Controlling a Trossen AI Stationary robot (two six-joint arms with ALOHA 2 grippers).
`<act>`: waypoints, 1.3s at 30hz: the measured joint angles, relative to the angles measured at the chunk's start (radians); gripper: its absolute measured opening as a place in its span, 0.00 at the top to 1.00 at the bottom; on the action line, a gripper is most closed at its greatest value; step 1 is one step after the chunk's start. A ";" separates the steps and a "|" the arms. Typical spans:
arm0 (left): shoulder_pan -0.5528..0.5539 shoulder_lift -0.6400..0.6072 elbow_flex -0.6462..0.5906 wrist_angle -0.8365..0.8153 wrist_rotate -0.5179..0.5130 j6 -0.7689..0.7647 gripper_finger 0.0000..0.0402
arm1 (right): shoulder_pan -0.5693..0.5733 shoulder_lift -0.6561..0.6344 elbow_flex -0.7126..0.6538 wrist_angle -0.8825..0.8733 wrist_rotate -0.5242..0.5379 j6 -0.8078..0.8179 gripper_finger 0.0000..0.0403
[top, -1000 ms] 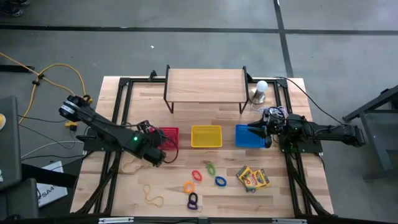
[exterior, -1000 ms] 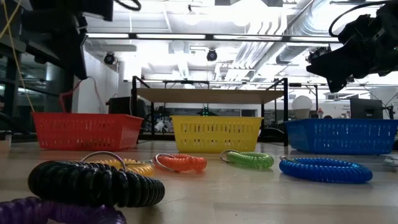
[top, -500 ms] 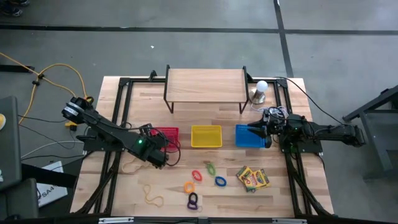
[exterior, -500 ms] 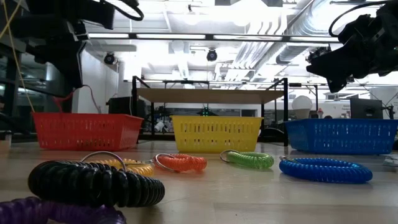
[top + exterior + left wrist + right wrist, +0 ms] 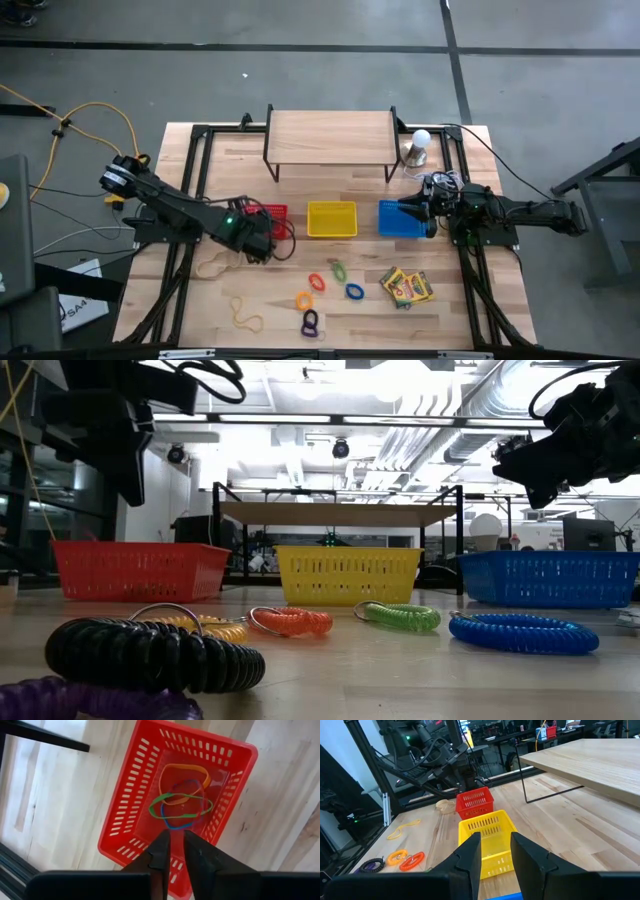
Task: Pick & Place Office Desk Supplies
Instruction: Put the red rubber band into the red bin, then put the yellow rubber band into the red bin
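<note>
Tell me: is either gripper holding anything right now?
No. The left gripper, over the red basket, has nothing between its fingers; the right gripper is empty too.

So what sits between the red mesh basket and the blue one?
The yellow plastic mesh basket stands between the red basket and blue basket, clearest in the high view.

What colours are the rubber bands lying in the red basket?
Orange, green and blue rubber bands in the red basket, clearest in the left wrist view.

Red basket (image 5: pixel 150 815), seemingly orange band (image 5: pixel 183 776).
</note>
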 joint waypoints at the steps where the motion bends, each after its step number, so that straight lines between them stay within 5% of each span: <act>1: 0.002 0.000 0.000 0.001 0.000 0.001 0.86 | 0.000 0.000 0.000 0.000 0.000 0.000 0.77; 23: -0.017 -0.010 0.000 0.006 0.005 0.019 0.84 | 0.000 0.000 0.000 0.000 0.000 0.000 0.77; 39: -0.305 -0.042 0.000 0.086 0.079 0.019 0.84 | 0.000 0.000 0.000 0.000 0.000 0.000 0.77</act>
